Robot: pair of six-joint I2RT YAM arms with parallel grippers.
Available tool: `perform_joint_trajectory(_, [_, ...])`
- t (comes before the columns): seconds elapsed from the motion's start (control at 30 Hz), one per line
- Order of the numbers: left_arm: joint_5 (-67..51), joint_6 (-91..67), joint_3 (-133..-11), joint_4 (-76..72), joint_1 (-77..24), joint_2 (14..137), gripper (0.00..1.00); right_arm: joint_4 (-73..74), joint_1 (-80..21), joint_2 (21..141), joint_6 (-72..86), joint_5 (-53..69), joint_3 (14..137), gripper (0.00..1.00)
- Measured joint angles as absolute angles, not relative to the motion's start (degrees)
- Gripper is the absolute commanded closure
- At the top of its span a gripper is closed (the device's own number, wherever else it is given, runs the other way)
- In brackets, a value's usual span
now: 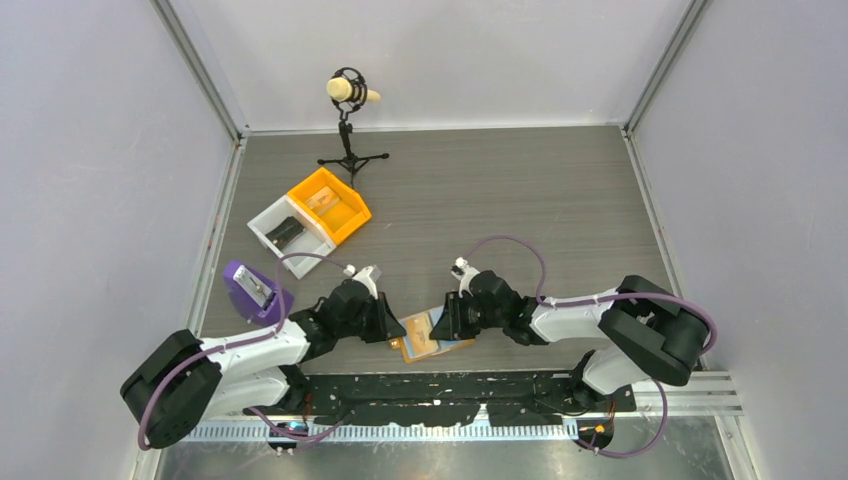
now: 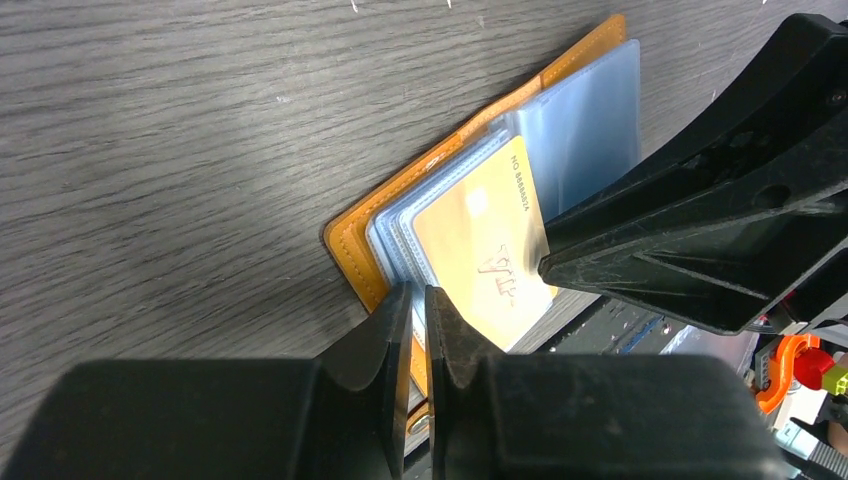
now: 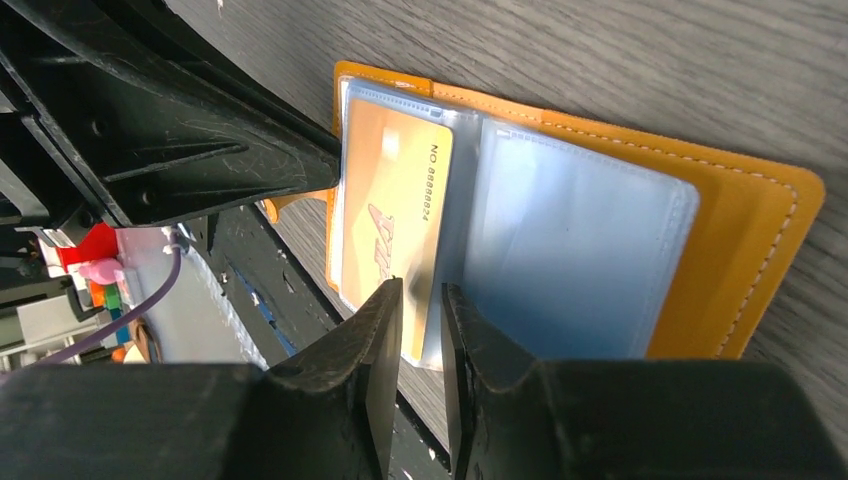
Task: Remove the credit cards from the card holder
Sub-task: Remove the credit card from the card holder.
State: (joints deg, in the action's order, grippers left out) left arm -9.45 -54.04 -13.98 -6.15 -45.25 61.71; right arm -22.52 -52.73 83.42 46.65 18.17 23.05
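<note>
Both tools are at the open card holder (image 1: pixel 432 336) on the bench (image 1: pixel 520 200): left tool (image 2: pixel 418 300) nearly closed on its sleeve edge, right tool (image 3: pixel 422 300) closing on the gold card's (image 3: pixel 395 225) sleeve.

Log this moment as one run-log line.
holder: open at near table edge | gold card: still in sleeve | left hand: nearly shut at holder edge | right hand: narrow gap at card edge

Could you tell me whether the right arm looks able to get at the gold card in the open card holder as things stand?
Probably yes. The right gripper sits at the gold card's exposed edge, jaws narrowly apart around it, in the open card holder. The left gripper crowds the opposite edge without blocking it.
</note>
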Motion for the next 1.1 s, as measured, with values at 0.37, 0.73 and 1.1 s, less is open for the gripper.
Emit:
perform_joint_trajectory(0.37, [-9.04, -54.94, -13.56, -6.44, -45.39, 61.3, 0.88, -28.82, -51.55, 85.38, 49.67, 21.47, 20.8, 0.95])
perform_joint_trajectory(0.73, [-7.18, -53.89, -14.46, -3.95, -45.69, 60.71, 0.87, -28.45, -49.76, 79.55, 50.11, 21.93, 17.98, 0.95])
perform_joint_trajectory(1.1, [-7.11, -53.63, -13.89, -4.54, -45.74, 59.51, 0.84, -21.23, -47.46, 68.73, 48.8, 21.04, 16.82, 0.95])
